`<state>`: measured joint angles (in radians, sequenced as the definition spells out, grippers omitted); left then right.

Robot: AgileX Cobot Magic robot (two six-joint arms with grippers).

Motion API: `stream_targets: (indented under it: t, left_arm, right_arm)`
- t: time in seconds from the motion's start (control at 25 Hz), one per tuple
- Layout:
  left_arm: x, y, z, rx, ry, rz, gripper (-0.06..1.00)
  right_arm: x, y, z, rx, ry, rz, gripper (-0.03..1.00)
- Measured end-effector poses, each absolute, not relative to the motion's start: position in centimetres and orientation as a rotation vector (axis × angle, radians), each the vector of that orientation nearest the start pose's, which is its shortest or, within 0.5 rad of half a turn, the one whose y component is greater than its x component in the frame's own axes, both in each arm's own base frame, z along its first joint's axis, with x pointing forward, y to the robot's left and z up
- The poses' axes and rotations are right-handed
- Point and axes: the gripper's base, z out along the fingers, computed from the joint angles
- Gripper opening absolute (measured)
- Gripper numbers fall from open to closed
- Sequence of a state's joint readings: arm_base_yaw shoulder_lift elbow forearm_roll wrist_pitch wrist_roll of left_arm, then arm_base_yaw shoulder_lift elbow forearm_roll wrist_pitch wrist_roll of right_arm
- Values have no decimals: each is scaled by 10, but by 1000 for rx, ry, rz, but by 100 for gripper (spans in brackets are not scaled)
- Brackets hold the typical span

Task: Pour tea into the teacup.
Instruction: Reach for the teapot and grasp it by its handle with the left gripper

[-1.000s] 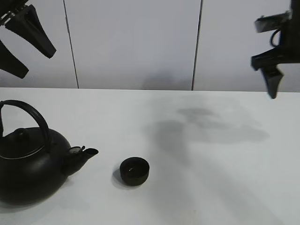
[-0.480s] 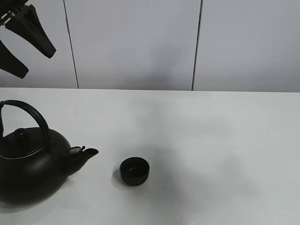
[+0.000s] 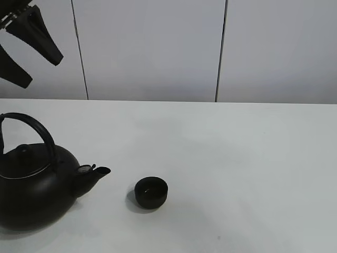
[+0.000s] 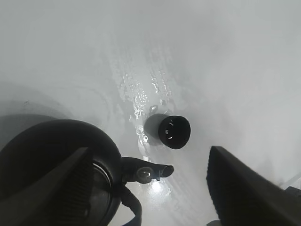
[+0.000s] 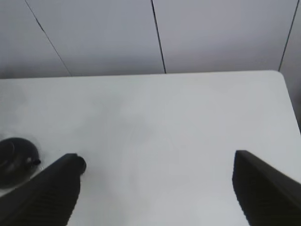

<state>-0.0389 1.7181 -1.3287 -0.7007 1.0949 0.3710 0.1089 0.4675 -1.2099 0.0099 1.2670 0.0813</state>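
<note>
left tool (image 4: 149, 153) spread wide, empty, hanging high over the big round black kettle (image 3: 31, 184) with its arched handle. Reads as pre-grasp. right tool (image 5: 155, 157) also wide and empty, parked clear of the pour. Small matte black handleless teacup (image 3: 151, 192) sits on the white counter (image 3: 237, 158) just off the spout, not touching, so a tilt should reach.

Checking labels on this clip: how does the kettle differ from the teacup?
The kettle is far bigger than the teacup. The kettle has an arched handle, a lid and a short spout; the teacup is a low open bowl without a handle. The kettle is cut off by the high view's left edge; the teacup shows whole, apart from the spout. Both are black and upright on the white table.
</note>
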Motion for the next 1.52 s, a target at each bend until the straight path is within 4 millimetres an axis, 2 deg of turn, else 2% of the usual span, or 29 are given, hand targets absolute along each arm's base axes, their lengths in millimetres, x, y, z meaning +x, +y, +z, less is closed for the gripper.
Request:
stream_targets:
  t: [0.12,0.32,0.48,0.6,0.76,1.04,1.52]
  left_arm:
    - [345,-66,272,183,2734,-870,50]
    - [345,-66,272,183,2734,-870,50]
    - [345,-66,272,183,2734,-870,50]
    - [345,-66,272,183,2734,-870,50]
    - [345,-66,272,183,2734,-870,50]
    - [345,-66,272,183,2734,-870,50]
    - [345,-66,272,183,2734,-870,50]
  right_arm:
    - [-5,0,406,-31,2064,128,61]
    - [4,-2,347,-46,2143,66,61]
    - [9,-4,309,-50,2202,17,61]
    - [9,-4,290,-45,2217,19,61]
    - [7,-4,277,-36,2203,29,61]
    - [5,-3,267,-34,2179,51,61]
    - [7,-2,266,-34,2166,65,61]
